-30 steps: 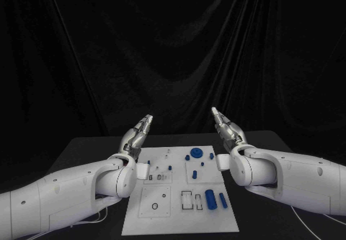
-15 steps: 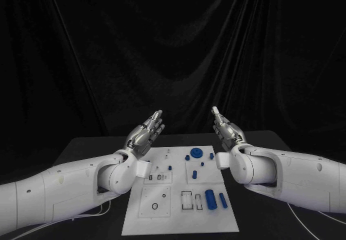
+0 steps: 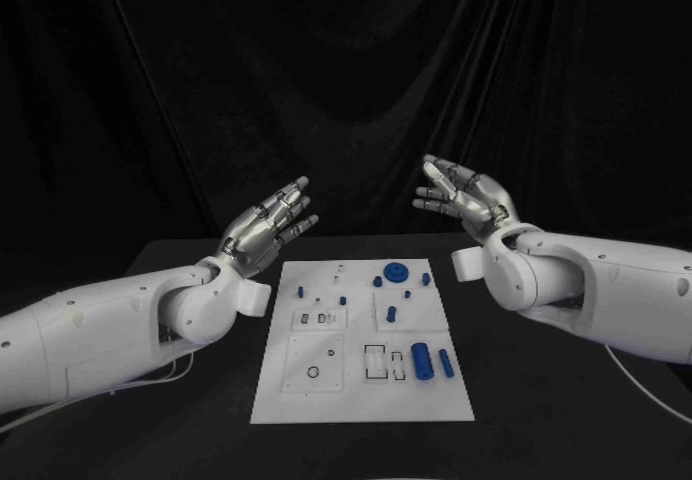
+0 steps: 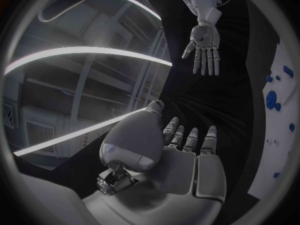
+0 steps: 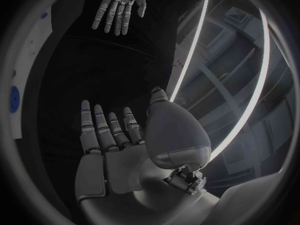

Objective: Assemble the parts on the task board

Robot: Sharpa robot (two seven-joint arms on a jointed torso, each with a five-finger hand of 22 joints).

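Observation:
The white task board (image 3: pixel 361 400) lies in the middle of the black table, also seen as the task board (image 4: pixel 275 150) edge and the task board (image 5: pixel 25 45) edge. On it are small blue parts: a round gear-like piece (image 3: pixel 395 270), a fat cylinder (image 3: pixel 421 361), a thinner peg (image 3: pixel 446 364) beside it, and several small pins. My left hand (image 3: pixel 268 225) is raised above the board's far left corner, fingers spread, holding nothing. My right hand (image 3: pixel 464 194) is raised above the far right corner, fingers apart and empty. Each wrist view shows its own hand (image 4: pixel 181 155) (image 5: pixel 115 145) flat and the opposite hand (image 4: pixel 203 45) (image 5: pixel 122 2).
A black curtain hangs behind the table. Bare black tabletop (image 3: pixel 577 410) lies to both sides of the board. Rectangular slots (image 3: pixel 384 363) and a small ring (image 3: pixel 312 373) mark the board's near half.
Both hands have risen and turned, from edge-on blades to showing their spread fingers. The whole view has also shifted slightly, so the board sits differently in the picture.

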